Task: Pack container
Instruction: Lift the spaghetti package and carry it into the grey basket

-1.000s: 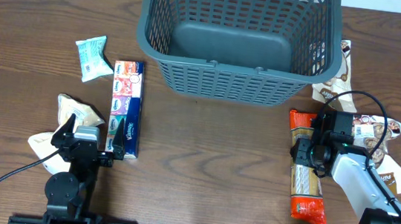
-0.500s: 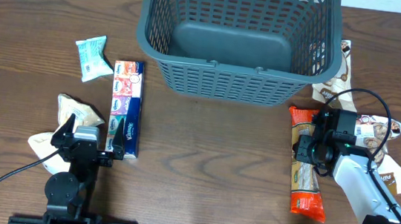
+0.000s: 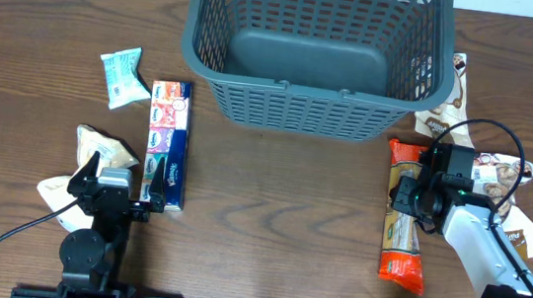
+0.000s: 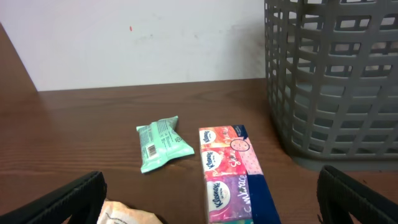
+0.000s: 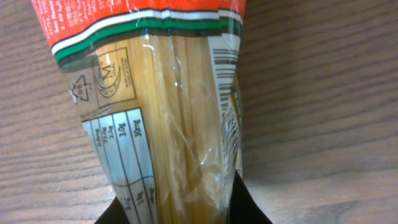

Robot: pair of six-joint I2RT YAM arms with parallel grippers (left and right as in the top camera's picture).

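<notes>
Basket [image 3: 291, 107], one, stands at the far middle of the table [image 3: 279, 220]. One spaghetti packet [image 3: 402, 258] lies in front of its right end, with a few snack packets [image 3: 498, 174] beyond. On the left lie one tissue pack [image 3: 167, 144] and one green packet [image 3: 122, 76]. The left gripper [image 3: 123, 178] gapes wide, holding nothing. The right gripper [image 3: 410, 199] has clamped onto the spaghetti since a second ago, and the packet now lies straighter.
</notes>
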